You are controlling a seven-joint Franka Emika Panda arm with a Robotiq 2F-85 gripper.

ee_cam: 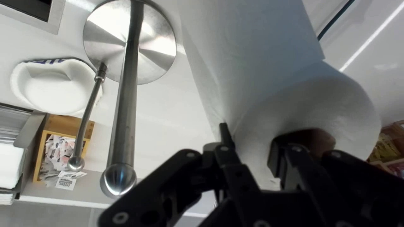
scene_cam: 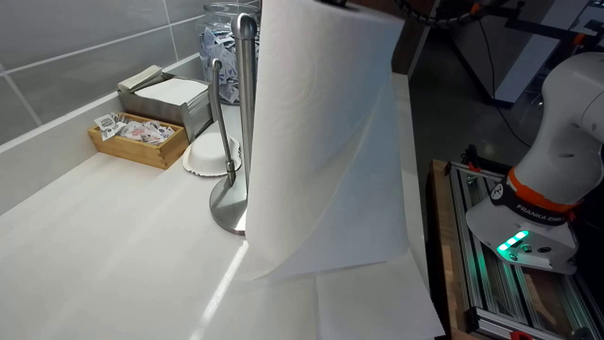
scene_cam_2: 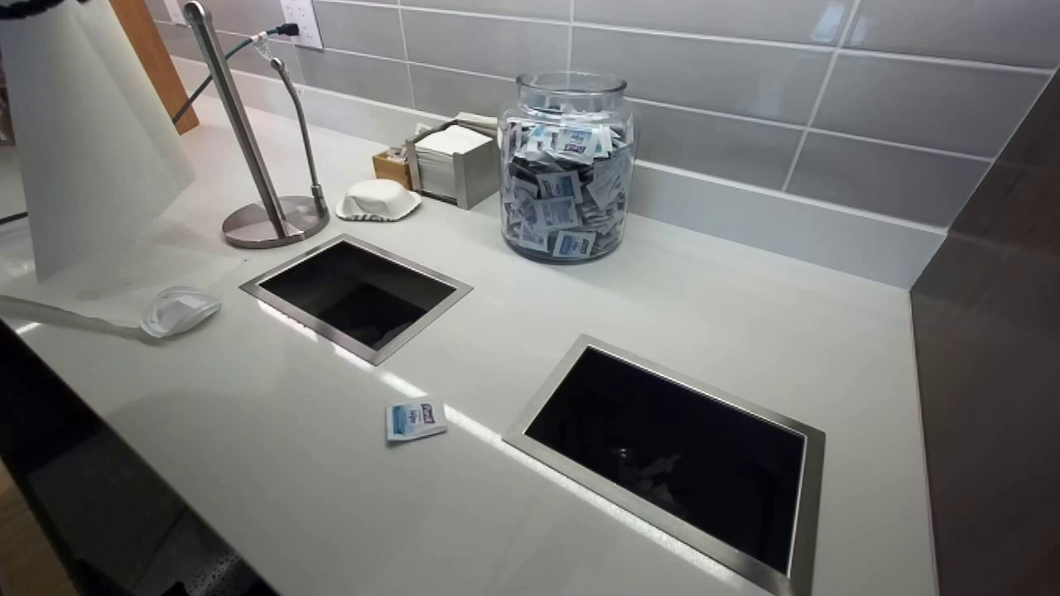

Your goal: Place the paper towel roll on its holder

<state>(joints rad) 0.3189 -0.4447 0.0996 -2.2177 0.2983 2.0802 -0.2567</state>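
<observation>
The white paper towel roll [scene_cam: 325,118] stands nearly upright and slightly tilted beside the metal holder [scene_cam: 246,80], off its post. A loose sheet hangs from it. The roll also shows in an exterior view [scene_cam_2: 91,157] and in the wrist view [ee_cam: 262,47]. The holder has a round base, a tall post and a thin side arm; it shows in an exterior view [scene_cam_2: 236,116] and the wrist view [ee_cam: 127,82]. My gripper [ee_cam: 249,137] is shut on the roll's wall at its top end, one finger outside, one in the core. Whether the roll touches the counter is unclear.
A white bowl [scene_cam_2: 377,200], a napkin holder [scene_cam_2: 455,165], a wooden packet box [scene_cam: 141,141] and a glass jar [scene_cam_2: 567,174] stand behind the holder. Two metal-framed openings [scene_cam_2: 422,327] [scene_cam_2: 816,488], a packet [scene_cam_2: 416,420] and a crumpled white bundle [scene_cam_2: 180,311] are on the counter.
</observation>
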